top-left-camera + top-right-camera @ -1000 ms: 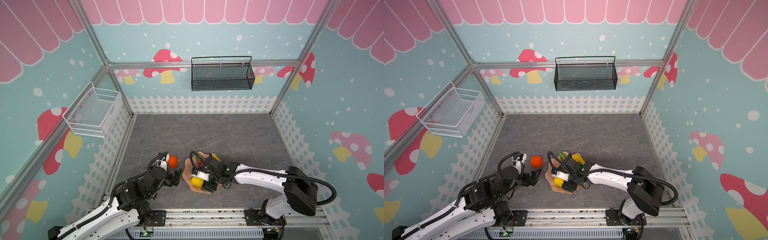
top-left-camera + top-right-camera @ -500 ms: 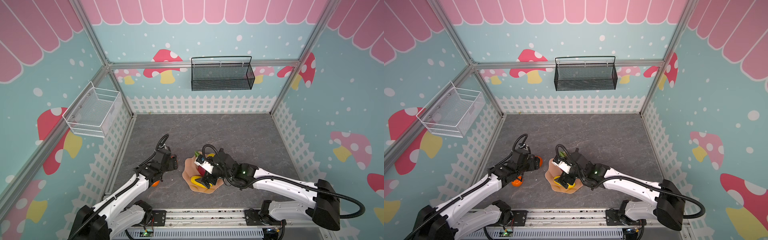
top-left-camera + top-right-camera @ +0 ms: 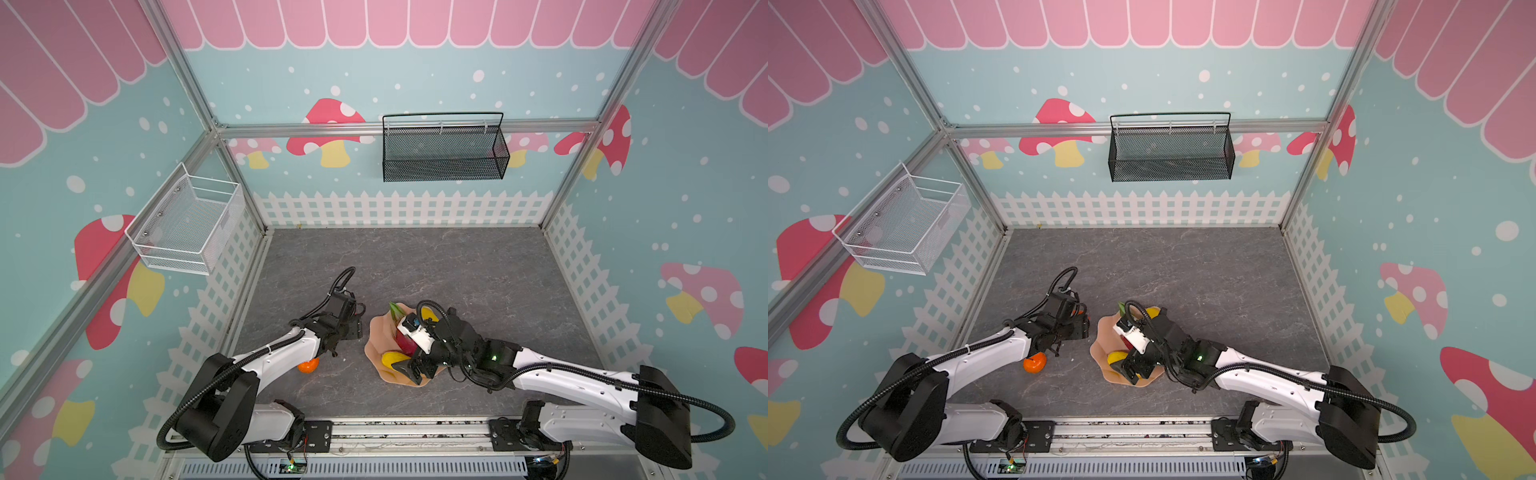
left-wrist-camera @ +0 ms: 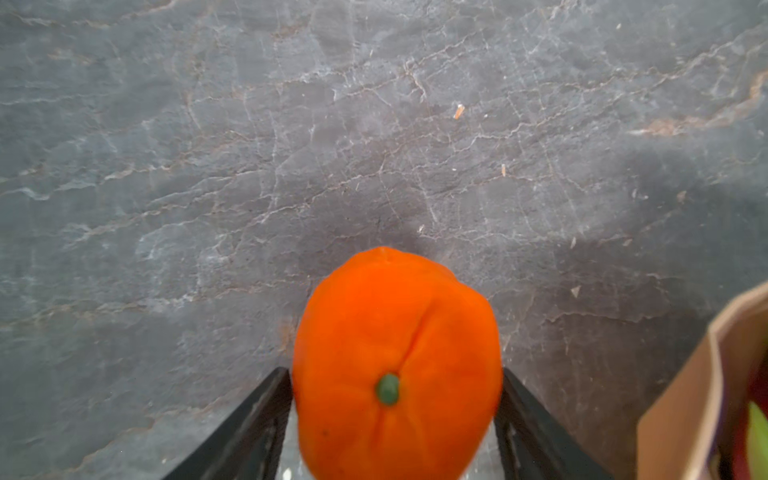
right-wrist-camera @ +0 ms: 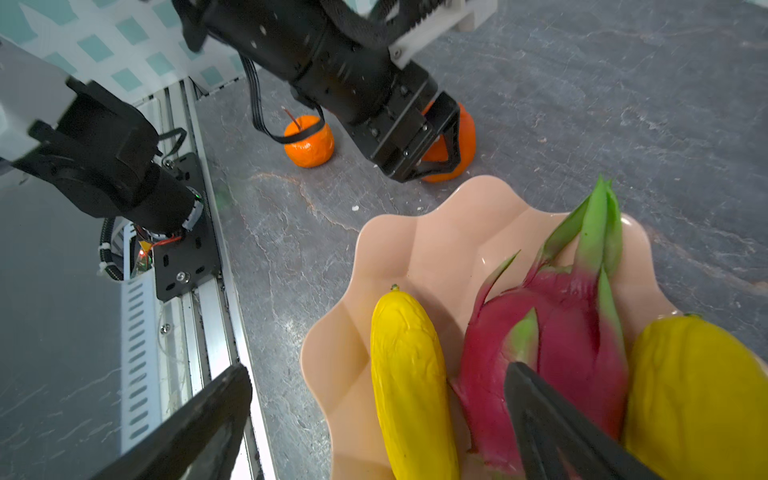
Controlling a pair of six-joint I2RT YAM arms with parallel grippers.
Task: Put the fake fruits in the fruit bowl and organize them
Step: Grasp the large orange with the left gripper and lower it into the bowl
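Note:
The peach-pink fruit bowl (image 3: 376, 337) (image 5: 436, 249) holds a magenta dragon fruit (image 5: 557, 332) with a green tip (image 3: 395, 309), lying between two yellow fruits (image 5: 409, 374) (image 5: 698, 395). My right gripper (image 5: 378, 372) (image 3: 409, 368) hangs open over the bowl's near side, with the slimmer yellow fruit (image 3: 392, 358) below the gap. Just left of the bowl, my left gripper (image 4: 395, 415) (image 3: 357, 322) is closing on an orange fruit (image 4: 395, 353) (image 5: 465, 129) that rests on the floor. Another orange fruit (image 3: 308, 365) (image 5: 309, 143) lies loose beside the left forearm.
A black mesh basket (image 3: 444, 153) hangs on the back wall and a white wire basket (image 3: 187, 226) on the left wall. The arms' base rail (image 3: 415, 432) runs along the front edge. Grey slate floor (image 3: 457, 270) stretches behind the bowl.
My right gripper let go of the slim yellow fruit in the bowl and opened wide. My left arm reached over the orange beside the bowl and its jaws closed in on it.

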